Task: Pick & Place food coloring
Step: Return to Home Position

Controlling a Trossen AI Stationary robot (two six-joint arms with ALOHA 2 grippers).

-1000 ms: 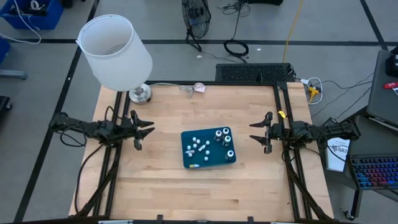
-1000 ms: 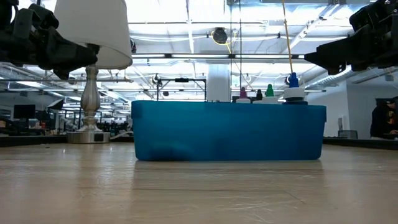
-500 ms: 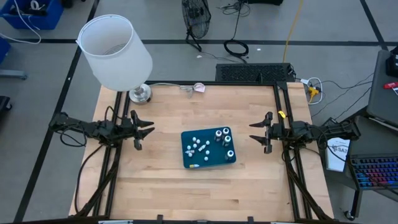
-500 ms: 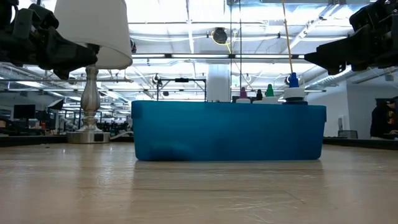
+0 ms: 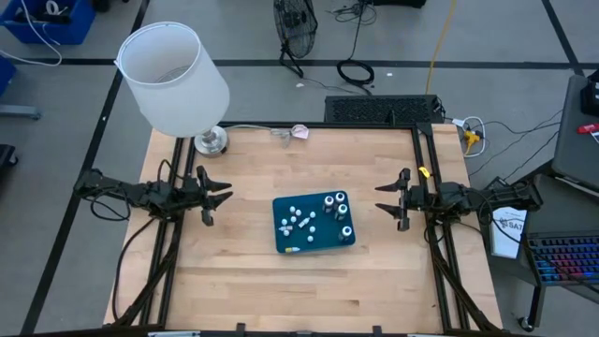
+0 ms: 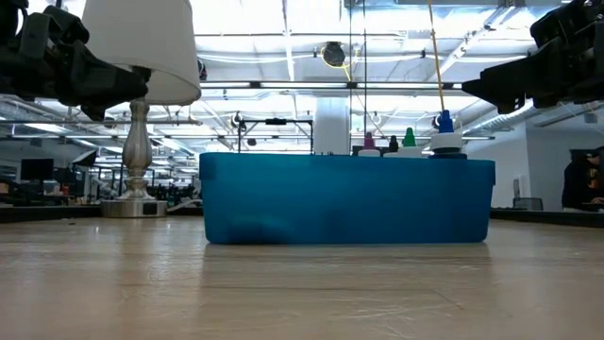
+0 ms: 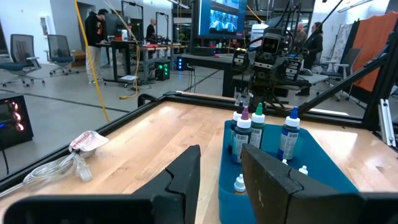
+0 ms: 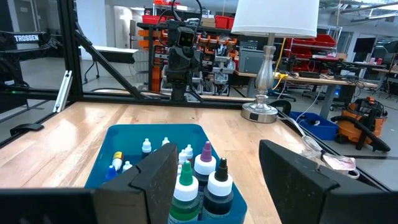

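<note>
the food coloring point(image 5: 334, 204) is sitting inside the blue bin point(image 5: 320, 241) at the middle of the table point(image 5: 253, 281). four larger bottles are standing upright along the bin's right side, and the smaller white-capped pieces are mostly standing scattered across its left part. no bottle is showing on the wood outside the bin, so the placing work is appearing complete. the left gripper point(image 5: 217, 196) is hovering over the table's left edge, well apart from the bin, with its fingers spread and nothing between them. the right gripper point(image 5: 382, 198) is hovering over the right edge, likewise spread and holding nothing. judged from this, only the parking of both arms is remaining, and both are looking close to parked.
</note>
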